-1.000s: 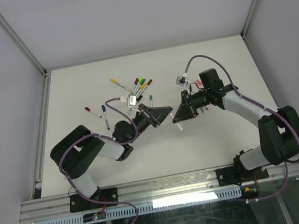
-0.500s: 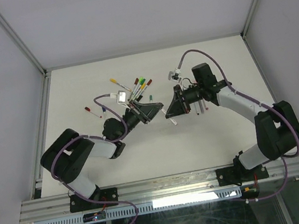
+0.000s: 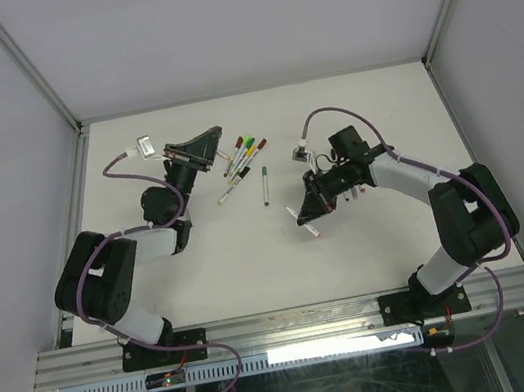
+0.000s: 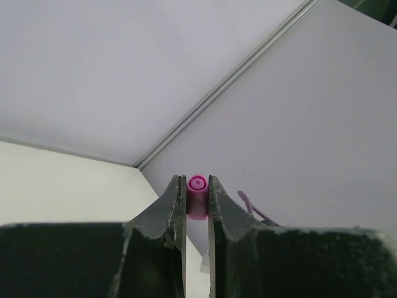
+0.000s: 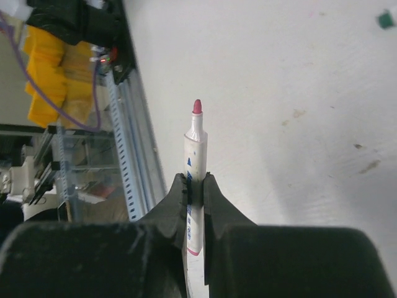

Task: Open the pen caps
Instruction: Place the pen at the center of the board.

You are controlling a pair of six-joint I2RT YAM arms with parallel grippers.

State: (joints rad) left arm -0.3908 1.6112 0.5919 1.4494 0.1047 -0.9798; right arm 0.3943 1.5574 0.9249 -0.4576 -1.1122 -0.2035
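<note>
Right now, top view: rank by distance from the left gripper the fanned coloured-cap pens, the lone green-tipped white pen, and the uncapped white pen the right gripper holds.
1. Fanned coloured-cap pens, just right of the left gripper.
2. Lone green-tipped white pen, mid-table.
3. Uncapped white pen, in the right gripper.

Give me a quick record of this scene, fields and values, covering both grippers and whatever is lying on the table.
left gripper: shut on pink cap, held up against the wall background
right gripper: shut on uncapped pen, pink tip exposed
cap and pen: apart, one in each gripper
loose pens: clustered on the table between the arms, coloured ends showing
</note>
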